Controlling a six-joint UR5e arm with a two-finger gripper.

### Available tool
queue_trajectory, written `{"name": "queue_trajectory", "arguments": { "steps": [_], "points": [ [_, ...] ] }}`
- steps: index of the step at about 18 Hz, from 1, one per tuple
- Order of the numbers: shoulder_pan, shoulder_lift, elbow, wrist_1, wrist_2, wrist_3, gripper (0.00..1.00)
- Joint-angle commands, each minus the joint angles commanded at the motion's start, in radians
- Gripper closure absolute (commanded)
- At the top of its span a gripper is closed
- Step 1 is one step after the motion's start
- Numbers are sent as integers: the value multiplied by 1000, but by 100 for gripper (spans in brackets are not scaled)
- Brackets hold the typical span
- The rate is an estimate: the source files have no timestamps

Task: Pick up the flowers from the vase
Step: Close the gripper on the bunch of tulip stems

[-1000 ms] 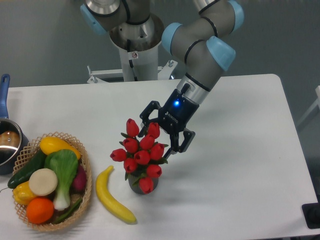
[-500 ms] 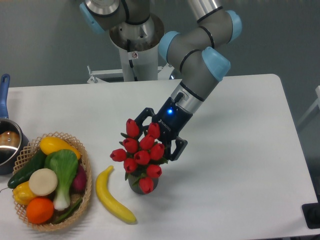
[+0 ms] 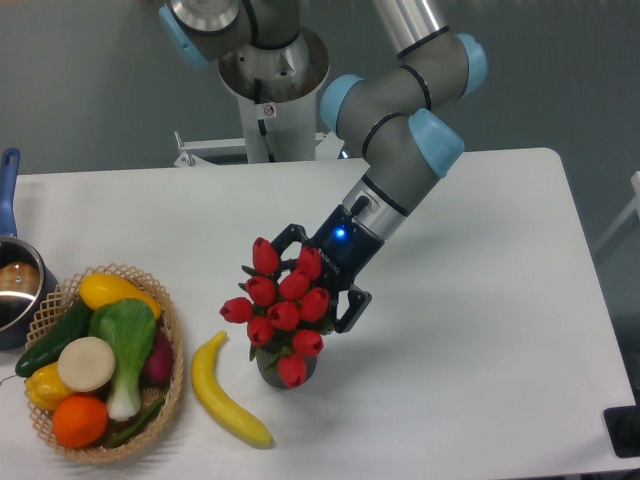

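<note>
The flowers (image 3: 283, 312), a bunch of red tulip buds with green leaves, stand upright in the vase (image 3: 271, 371), a short dark grey cylinder mostly hidden under the buds. My gripper (image 3: 313, 277) is open and comes in from the upper right, just behind the top buds. One finger (image 3: 284, 238) shows at the bunch's upper left, the other finger (image 3: 347, 309) at its right side. The fingers straddle the back of the bunch. I cannot tell whether they touch the buds.
A yellow banana (image 3: 228, 392) lies left of the vase. A wicker basket (image 3: 172, 352) of vegetables and fruit sits at the front left. A blue-handled pot (image 3: 14, 284) stands at the left edge. A black object (image 3: 624, 431) is at the front right corner.
The gripper has moved down and to the left, closer to the flowers, so its open fingers now flank the upper buds. The flowers and vase have not moved.
</note>
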Motion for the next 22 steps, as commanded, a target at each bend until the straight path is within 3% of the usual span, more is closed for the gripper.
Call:
{"name": "queue_trajectory", "arguments": {
  "steps": [5,9,14,22],
  "points": [
    [0,-3,-3,0,0,2,1],
    [2,-2,-2,0,-9,0,28],
    [3,2,-8,0,-37,0,49],
    [15,6,-11,0,-57,-3,55]
  ]
}}
